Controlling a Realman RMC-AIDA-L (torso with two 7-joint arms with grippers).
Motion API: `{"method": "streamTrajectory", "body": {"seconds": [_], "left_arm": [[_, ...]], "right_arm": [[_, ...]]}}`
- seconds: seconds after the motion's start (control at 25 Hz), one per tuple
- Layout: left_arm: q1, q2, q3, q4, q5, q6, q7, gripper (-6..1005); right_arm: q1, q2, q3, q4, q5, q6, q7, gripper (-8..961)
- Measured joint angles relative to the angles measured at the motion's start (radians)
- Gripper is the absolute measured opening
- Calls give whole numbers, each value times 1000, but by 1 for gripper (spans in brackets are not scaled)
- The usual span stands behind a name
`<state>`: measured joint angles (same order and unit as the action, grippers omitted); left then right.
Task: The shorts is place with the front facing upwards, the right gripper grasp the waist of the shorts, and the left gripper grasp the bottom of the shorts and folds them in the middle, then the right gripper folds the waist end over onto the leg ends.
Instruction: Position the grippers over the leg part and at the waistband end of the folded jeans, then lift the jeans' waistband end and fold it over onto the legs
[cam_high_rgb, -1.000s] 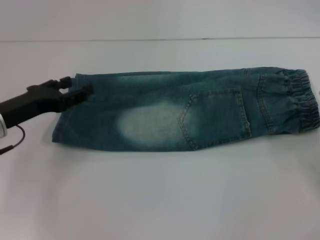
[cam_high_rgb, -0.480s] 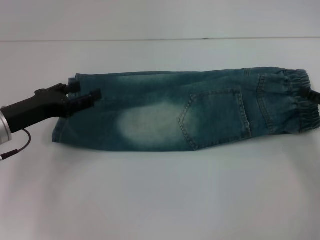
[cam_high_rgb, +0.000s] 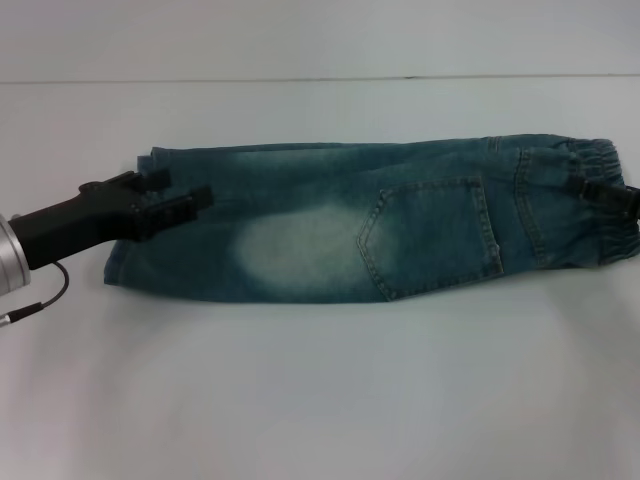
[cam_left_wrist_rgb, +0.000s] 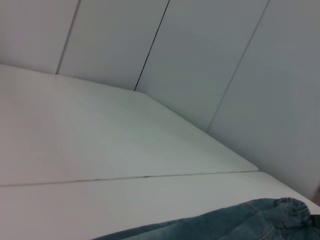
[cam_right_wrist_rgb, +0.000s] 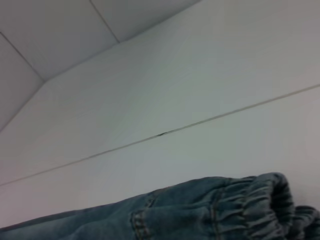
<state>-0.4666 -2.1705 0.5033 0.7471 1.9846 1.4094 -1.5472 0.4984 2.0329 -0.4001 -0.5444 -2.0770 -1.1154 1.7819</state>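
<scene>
The blue denim shorts lie folded lengthwise on the white table, back pocket up. Their leg ends are at the left and the elastic waist is at the right. My left gripper reaches in from the left and is open, its fingers spread just over the upper corner of the leg ends. My right gripper pokes in from the right edge at the waistband; only its tip shows. The denim also shows in the left wrist view, and the gathered waist shows in the right wrist view.
A thin seam runs across the table behind the shorts. A cable hangs under my left arm. Pale wall panels stand beyond the table's far edge.
My left gripper has slid right, farther over the leg ends. My right gripper has come into view from the right edge, onto the waistband.
</scene>
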Motion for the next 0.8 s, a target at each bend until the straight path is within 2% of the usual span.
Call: {"method": "streamTrajectory", "body": {"seconds": [0.24, 0.44, 0.56, 0.64, 0.72, 0.8], "left_arm": [[-1, 0, 3, 0, -1, 33, 6, 812], [-9, -2, 17, -35, -40, 35, 46, 812], [-17, -2, 23, -65, -66, 35, 77, 811], [-25, -1, 24, -95, -85, 35, 103, 805], [-34, -1, 24, -139, -120, 33, 153, 800], [-45, -2, 24, -197, -167, 28, 221, 794]], "right_arm": [[10, -13, -86, 10, -1, -16, 5, 861], [12, -6, -115, 3, -1, -10, -16, 842], [12, -5, -115, 3, -2, -14, -34, 610], [12, -6, -115, 3, 0, -29, -38, 485], [8, -16, -105, -1, 7, -81, -34, 359], [4, -19, -98, -7, 8, -102, -30, 273]]}}
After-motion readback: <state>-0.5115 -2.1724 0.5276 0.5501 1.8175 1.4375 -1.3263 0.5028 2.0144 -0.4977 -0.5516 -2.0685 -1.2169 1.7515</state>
